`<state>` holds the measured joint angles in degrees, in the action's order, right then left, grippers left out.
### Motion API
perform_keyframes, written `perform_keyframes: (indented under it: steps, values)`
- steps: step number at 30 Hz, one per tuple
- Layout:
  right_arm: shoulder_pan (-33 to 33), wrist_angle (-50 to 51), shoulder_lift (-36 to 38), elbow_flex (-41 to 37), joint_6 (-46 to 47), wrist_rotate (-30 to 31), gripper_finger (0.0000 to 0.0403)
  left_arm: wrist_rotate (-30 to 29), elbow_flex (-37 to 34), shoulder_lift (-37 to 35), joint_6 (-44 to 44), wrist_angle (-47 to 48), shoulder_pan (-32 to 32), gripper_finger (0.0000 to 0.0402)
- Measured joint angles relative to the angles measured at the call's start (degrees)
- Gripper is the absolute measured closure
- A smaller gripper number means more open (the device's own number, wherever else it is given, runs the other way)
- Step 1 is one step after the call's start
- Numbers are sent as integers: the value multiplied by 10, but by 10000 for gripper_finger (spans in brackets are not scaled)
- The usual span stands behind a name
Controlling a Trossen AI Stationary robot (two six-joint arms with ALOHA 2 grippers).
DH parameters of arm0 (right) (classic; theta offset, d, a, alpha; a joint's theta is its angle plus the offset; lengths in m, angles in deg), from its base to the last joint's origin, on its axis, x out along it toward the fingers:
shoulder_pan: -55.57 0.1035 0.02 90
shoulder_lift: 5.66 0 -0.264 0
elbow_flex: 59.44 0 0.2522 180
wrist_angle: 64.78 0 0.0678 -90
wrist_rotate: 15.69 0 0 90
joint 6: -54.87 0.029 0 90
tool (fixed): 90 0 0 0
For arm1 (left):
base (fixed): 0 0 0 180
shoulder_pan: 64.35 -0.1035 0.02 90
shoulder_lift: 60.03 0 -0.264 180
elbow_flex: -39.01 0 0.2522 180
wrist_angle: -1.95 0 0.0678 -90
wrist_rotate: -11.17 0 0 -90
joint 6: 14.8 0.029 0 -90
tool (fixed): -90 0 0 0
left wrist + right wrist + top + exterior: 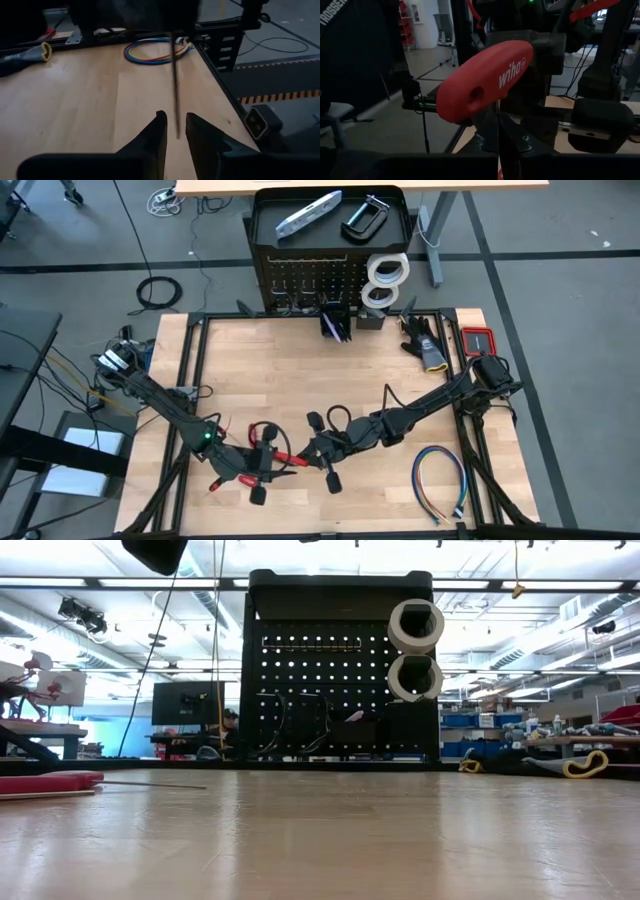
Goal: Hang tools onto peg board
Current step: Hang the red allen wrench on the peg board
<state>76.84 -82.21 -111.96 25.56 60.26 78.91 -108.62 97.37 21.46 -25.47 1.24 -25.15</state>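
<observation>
Two robot arms meet near the table's (300, 370) front edge, centre. Right gripper (496, 131) is clamped on the shaft of a red T-handle tool (487, 80). Left gripper (176, 131) has the thin shaft between its fingers w/ a small gap; grip can't be told. Peg board (310, 280) stands at the back edge w/ white tape rolls (385, 275); silver bar-shaped tool (308, 213) & black C-clamp (365, 218) lie on its top.
</observation>
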Motion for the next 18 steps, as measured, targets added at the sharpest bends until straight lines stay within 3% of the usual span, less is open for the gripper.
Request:
perform_keyframes:
  steps: [8, 18]
  values:
    - [0, 0, 0, 0, 0, -2, 396, -5, 0, 0, -16, -3, 0, 332]
    - [1, 0, 0, 0, -11, -2, 396, -6, 0, -18, -20, 5, 1, 390]
